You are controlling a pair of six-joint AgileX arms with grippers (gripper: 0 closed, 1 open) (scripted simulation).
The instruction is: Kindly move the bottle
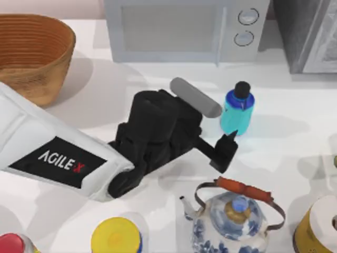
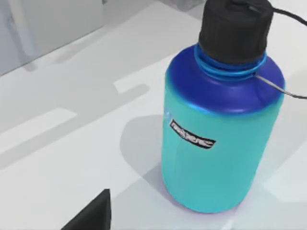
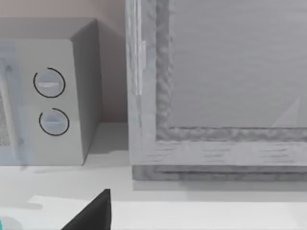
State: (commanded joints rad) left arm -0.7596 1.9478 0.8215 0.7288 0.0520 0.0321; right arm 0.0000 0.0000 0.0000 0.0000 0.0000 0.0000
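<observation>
Toward the back of the white table (image 1: 295, 142), just in front of the microwave (image 1: 184, 29), the bottle (image 1: 237, 112) is standing upright: a teal body, a blue shoulder and a black round cap. Our left arm is reaching in from the top view's left edge, and our left gripper (image 1: 227, 143) is sitting just beside the bottle on its front-left side. One dark fingertip (image 1: 230, 136) is pointing at the bottle's base; whether it is touching we cannot tell, and we cannot tell how wide the fingers are standing either. In the left wrist view the bottle (image 2: 218, 139) is looming close, with a small black label on its side (the lettering is too small to read) and a thin tether running off the cap.

Our right wrist view is facing the microwave's two round dials (image 3: 50, 100) and a grey framed panel (image 3: 216, 91) beside it.

Along the front edge, a blue-and-white teapot (image 1: 231, 219) with an orange-wrapped handle is standing near the gripper, with a yellow-capped container (image 1: 117, 236) to its left. A woven basket (image 1: 31, 52) is occupying the back-left corner.
</observation>
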